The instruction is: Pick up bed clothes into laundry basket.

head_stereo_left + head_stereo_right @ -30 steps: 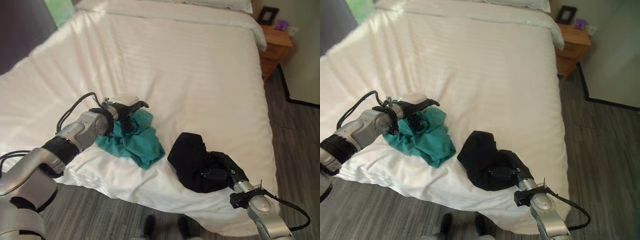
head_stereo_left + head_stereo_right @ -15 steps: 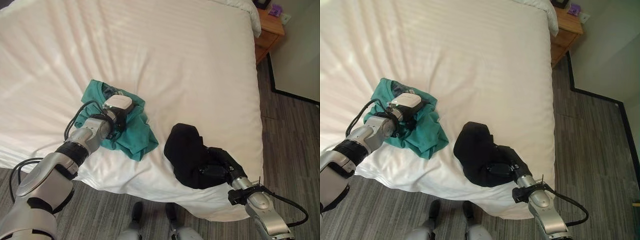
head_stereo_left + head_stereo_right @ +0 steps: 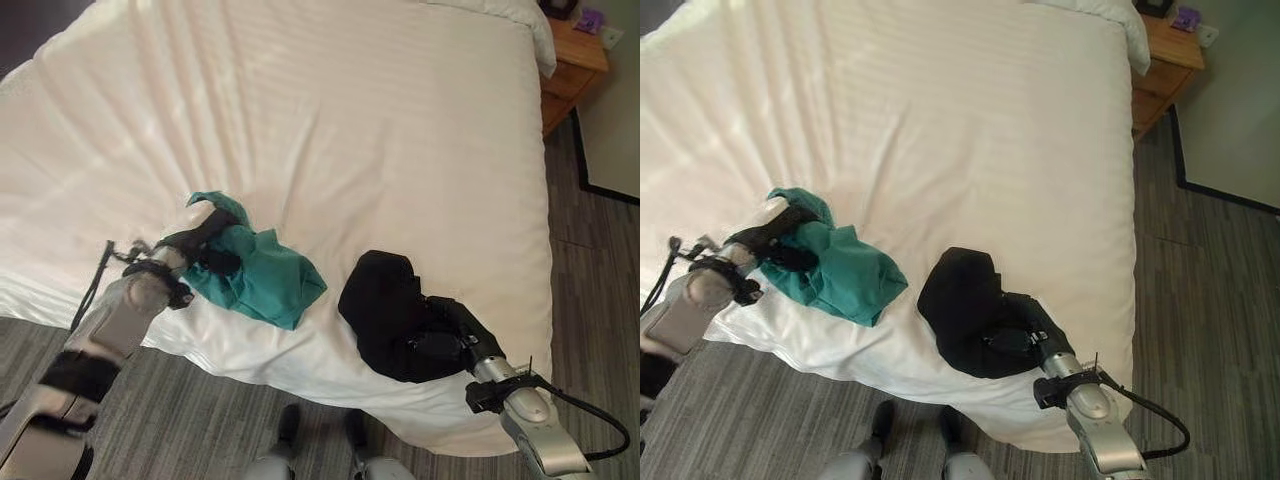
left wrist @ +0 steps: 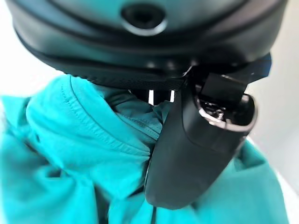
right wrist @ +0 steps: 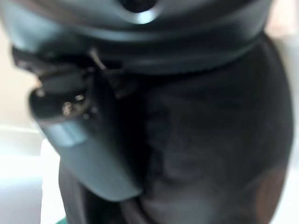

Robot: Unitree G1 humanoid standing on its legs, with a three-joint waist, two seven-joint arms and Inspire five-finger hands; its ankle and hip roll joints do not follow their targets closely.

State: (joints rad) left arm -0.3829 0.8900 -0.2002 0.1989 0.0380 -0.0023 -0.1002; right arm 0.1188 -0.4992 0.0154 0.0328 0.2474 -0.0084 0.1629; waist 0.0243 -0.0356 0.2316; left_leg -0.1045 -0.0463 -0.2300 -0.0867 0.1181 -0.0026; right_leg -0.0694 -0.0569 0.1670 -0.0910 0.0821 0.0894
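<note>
A bedroom, of a home or a hotel — which cannot be told. A wide bed (image 3: pixel 330 120) fills most of the head views, made up with a white sheet woven in faint stripes, and a white pillow (image 3: pixel 520 10) lies at its far edge. Beside the far right corner of the bed stands a wooden nightstand (image 3: pixel 572 82), carrying a small purple object (image 3: pixel 590 20) and a dark one (image 3: pixel 560 6) too small to identify. The floor (image 3: pixel 590 250) — grey wood-grain planks — runs along the right side and the foot of the bed. A pale wall (image 3: pixel 1240 90) with a dark baseboard (image 3: pixel 1225 192) rises past the nightstand.
</note>
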